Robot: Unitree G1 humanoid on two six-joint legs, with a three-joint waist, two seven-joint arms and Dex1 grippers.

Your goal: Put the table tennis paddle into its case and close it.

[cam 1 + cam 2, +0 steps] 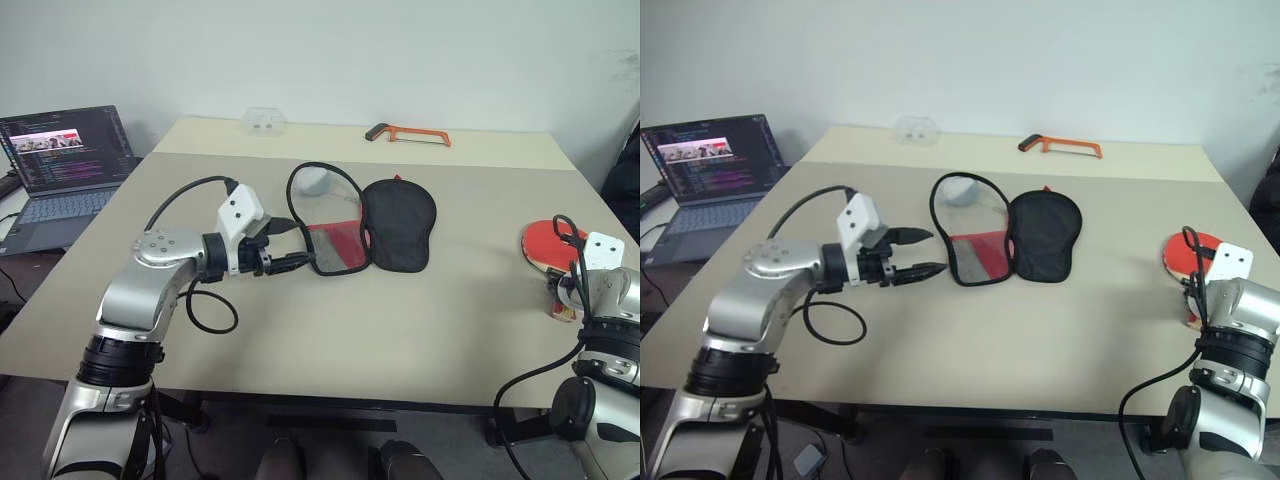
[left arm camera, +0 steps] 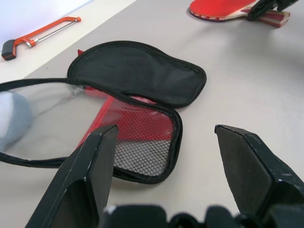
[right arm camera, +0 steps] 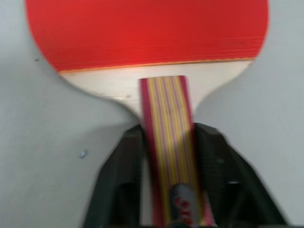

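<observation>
The left arm reaches forward and inward, bent at the elbow, its left hand (image 1: 923, 254) held roughly level with the two black fingers (image 2: 90, 180) spread well apart and holding nothing. The right arm angles down at the robot's right side, and the right hand (image 3: 168, 142) has its fingers closed on a striped handle.

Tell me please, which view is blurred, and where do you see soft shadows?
Right wrist view: slightly blurred, softening the table tennis paddle handle between the right gripper fingers. Left wrist view: sharp on the case. Left eye view: even light, faint shadow beside the case.
</observation>
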